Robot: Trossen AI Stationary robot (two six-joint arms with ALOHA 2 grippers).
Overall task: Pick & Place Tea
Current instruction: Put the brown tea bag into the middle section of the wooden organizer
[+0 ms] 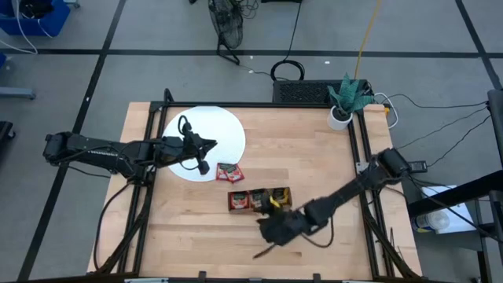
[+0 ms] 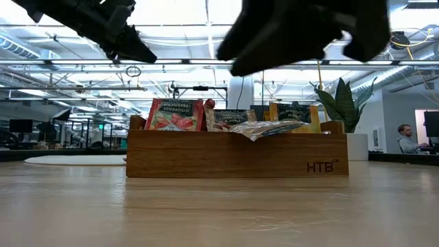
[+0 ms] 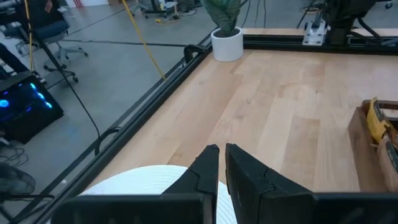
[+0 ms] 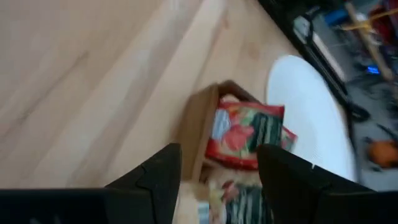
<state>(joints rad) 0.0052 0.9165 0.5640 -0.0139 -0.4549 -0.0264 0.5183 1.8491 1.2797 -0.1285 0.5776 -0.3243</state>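
The tea is small flat sachets. Several stand in the long wooden tray: a red one, a dark one and an orange one. One sachet lies across the tray's top rim. Loose red sachets lie flat on the table between the tray and the white disc. My right gripper hovers open just near of the tray, and a red sachet shows beyond its fingers. My left gripper hangs shut above the disc's right part, holding nothing.
A potted plant stands at the table's far right corner, with a black box beside it. Black frame rails run along the table's sides. Bare wood lies near of the tray and to its right. A person sits far off in the room.
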